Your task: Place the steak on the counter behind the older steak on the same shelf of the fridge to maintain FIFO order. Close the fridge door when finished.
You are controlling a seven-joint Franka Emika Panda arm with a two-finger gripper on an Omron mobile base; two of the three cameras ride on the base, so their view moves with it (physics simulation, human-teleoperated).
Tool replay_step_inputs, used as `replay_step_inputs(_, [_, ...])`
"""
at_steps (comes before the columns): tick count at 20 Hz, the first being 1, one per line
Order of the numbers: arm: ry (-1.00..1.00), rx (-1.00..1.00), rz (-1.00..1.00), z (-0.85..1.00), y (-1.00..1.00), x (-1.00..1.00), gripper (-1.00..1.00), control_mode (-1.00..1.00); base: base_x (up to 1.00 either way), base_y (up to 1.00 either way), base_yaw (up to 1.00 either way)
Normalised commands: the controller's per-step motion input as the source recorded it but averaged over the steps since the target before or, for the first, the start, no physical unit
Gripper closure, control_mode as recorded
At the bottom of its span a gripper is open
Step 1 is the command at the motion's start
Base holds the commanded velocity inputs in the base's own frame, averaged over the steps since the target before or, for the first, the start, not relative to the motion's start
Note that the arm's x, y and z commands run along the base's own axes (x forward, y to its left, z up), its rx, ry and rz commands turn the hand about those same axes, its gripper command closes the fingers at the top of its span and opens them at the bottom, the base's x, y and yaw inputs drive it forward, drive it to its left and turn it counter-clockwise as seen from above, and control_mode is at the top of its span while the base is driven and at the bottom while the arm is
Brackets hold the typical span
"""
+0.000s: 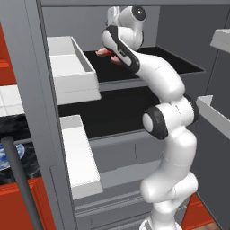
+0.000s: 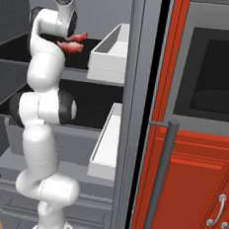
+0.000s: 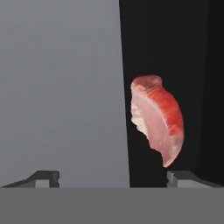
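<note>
With hand (image 3: 113, 177) fingers apart, steak (image 3: 156, 118) lies on black shelf (image 3: 192, 65), long axis running w/ the shelf's rear edge.

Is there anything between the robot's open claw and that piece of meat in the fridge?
No. In the hand view, just bare black shelf separates the open gripper from the steak.

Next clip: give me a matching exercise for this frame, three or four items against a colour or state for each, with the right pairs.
Items:
1. tool
2. upper shelf
3. door bin
4. cabinet door

Descriptions:
a. red wood
b. white, box-shaped
c. open, holding nothing, a steak just ahead of it
d. black, flat, carrying meat

Pairs: 1-c, 2-d, 3-b, 4-a
</note>
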Motion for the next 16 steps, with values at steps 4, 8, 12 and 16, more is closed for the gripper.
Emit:
replay_step_inputs(4, [-0.05, 0.06, 0.0, -0.02, 0.0, -0.94, -1.0, -1.0, 0.0, 0.0, 0.0])
replay_step_inputs(8, [-0.09, 0.11, 0.0, 0.0, 0.0, -1.0, -1.0, -1.0, 0.0, 0.0, 0.0])
replay_step_inputs(12, [-0.08, 0.08, -0.01, -0.01, 0.0, -1.0, -1.0, -1.0, 0.0, 0.0, 0.0])
replay_step_inputs(16, [-0.03, 0.09, -0.02, 0.0, -0.04, -1.0, -1.0, -1.0, 0.0, 0.0, 0.0])
